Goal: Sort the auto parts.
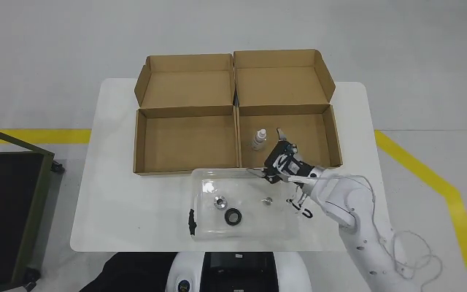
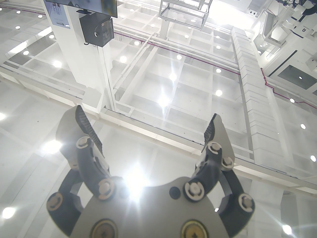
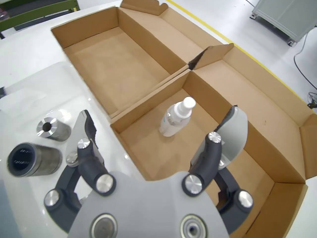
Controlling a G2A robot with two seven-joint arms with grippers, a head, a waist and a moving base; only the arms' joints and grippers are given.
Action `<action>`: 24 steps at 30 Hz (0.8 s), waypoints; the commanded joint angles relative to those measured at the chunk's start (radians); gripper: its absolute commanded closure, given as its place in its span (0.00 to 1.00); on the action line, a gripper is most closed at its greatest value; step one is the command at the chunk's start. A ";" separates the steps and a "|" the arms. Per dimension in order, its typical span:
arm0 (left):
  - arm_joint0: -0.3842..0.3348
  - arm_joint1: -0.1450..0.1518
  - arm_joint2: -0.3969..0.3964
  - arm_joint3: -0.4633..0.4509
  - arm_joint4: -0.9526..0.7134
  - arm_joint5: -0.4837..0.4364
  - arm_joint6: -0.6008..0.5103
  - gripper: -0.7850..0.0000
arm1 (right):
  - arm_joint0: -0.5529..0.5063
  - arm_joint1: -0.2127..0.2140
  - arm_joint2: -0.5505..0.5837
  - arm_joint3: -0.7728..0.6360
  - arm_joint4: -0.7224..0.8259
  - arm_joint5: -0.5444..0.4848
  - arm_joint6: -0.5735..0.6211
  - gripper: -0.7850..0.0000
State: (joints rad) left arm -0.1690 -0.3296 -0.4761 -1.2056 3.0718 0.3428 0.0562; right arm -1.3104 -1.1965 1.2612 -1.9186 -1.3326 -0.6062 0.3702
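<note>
A white spray bottle (image 1: 259, 139) (image 3: 177, 117) lies in the right cardboard box (image 1: 321, 139) (image 3: 260, 115), near its front left corner. My right gripper (image 1: 276, 150) (image 3: 159, 115) hangs open over that box's front wall, and the bottle lies a little beyond its fingers. In the clear tray (image 1: 198, 177) sit a silver cylinder with a bore (image 1: 218, 203) (image 3: 49, 128), a dark ring-shaped bearing (image 1: 233, 216) (image 3: 34, 159) and a small metal piece (image 1: 267, 199). My left gripper (image 2: 146, 117) is open, holds nothing and points up at the ceiling.
The left cardboard box (image 1: 186, 142) (image 3: 116, 63) stands with nothing in it beside the right one, both lids folded back. A small black piece (image 1: 192, 221) rests at the tray's left end. Bare white table (image 1: 113, 190) lies left of the boxes.
</note>
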 commanded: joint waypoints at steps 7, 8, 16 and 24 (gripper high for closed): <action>0.000 0.000 0.000 0.000 0.000 0.000 0.000 0.00 | -0.137 0.029 0.042 -0.121 -0.030 -0.182 0.067 0.00; 0.000 0.000 0.000 0.000 0.000 0.000 0.000 0.00 | -0.149 0.033 0.046 -0.131 -0.042 -0.196 0.079 0.00; 0.000 0.000 0.000 0.000 0.000 0.000 0.000 0.00 | -0.171 0.052 0.038 -0.133 -0.090 -0.315 0.191 0.00; 0.000 0.000 0.000 0.000 0.000 0.000 0.000 0.00 | -0.125 0.057 -0.009 -0.100 -0.078 -0.332 0.265 0.00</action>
State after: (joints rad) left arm -0.1690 -0.3296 -0.4761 -1.2056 3.0718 0.3428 0.0562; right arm -1.4408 -1.1393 1.2580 -2.0229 -1.4117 -0.9422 0.6281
